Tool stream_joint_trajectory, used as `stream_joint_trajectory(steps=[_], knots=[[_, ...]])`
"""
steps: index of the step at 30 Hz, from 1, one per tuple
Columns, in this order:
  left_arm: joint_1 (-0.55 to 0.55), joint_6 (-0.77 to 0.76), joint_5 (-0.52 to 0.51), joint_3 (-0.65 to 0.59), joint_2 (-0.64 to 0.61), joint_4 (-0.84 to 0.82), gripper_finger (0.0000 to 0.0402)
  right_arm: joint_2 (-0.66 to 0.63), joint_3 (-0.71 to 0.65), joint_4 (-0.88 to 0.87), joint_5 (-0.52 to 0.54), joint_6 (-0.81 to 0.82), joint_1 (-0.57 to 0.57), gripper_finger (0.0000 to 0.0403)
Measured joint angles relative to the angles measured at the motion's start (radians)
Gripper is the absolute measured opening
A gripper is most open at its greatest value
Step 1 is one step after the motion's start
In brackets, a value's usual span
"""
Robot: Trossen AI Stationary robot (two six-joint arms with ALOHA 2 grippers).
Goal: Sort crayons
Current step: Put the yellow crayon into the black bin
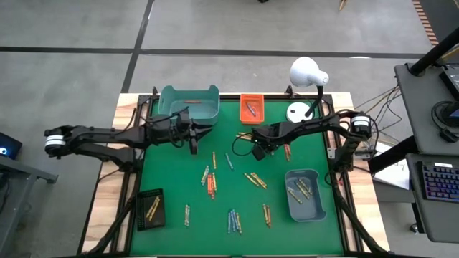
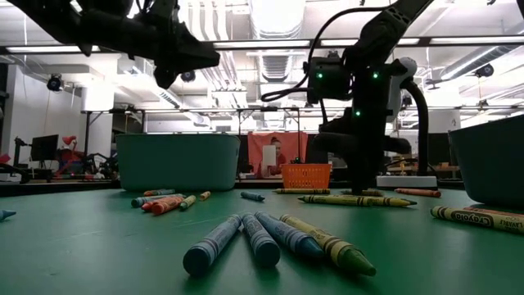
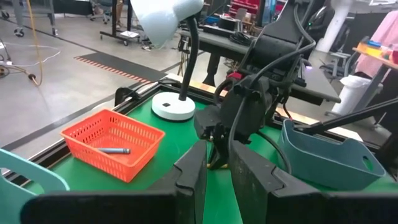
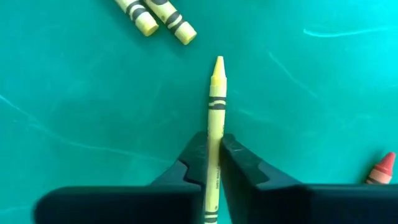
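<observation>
Crayons lie scattered on the green mat (image 1: 179, 186). My right gripper (image 4: 214, 142) stands near the mat's middle (image 1: 257, 150), pointing down and shut on a yellow crayon (image 4: 216, 99). Two more yellow crayons (image 4: 158, 17) and a red one (image 4: 380, 169) lie close by. My left gripper (image 1: 193, 145) hangs above the mat in front of the teal bin (image 1: 190, 104). Its fingers (image 3: 193, 174) are a narrow gap apart with nothing between them. My right gripper pinches the yellow crayon's paper-wrapped shaft (image 4: 215, 127) between its two fingers, which come from above and lie across it. The pointed tip (image 4: 218, 64) sticks out past the fingers, level on the mat. The crayon is not lifted yet.
An orange basket (image 1: 252, 107) with one crayon sits at the far edge beside a white lamp (image 1: 307, 72). A blue-grey bin (image 1: 305, 195) with crayons stands near right, a black tray (image 1: 149, 209) near left. Loose crayons (image 2: 270, 238) fill the mat's near half.
</observation>
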Motion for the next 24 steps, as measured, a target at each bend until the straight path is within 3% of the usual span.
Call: stream_joint_trajectory(steps=[8,12,17,24], knots=[[0.000,-0.058,0.002,0.000,0.050,0.058,0.0052,-0.057,0.013,-0.010,-0.014,-0.129,-0.001,0.0013],[0.000,-0.084,0.003,0.000,0.081,0.081,0.0052,-0.150,0.018,0.045,-0.093,-0.246,0.000,0.0012],[-0.001,-0.090,0.006,0.000,0.136,0.167,0.0053,-0.236,-0.014,0.268,-0.159,-0.379,0.011,0.0011],[-0.001,-0.073,0.097,0.000,0.209,0.327,0.0079,-0.271,-0.085,0.812,-0.254,-0.553,0.023,0.0011]])
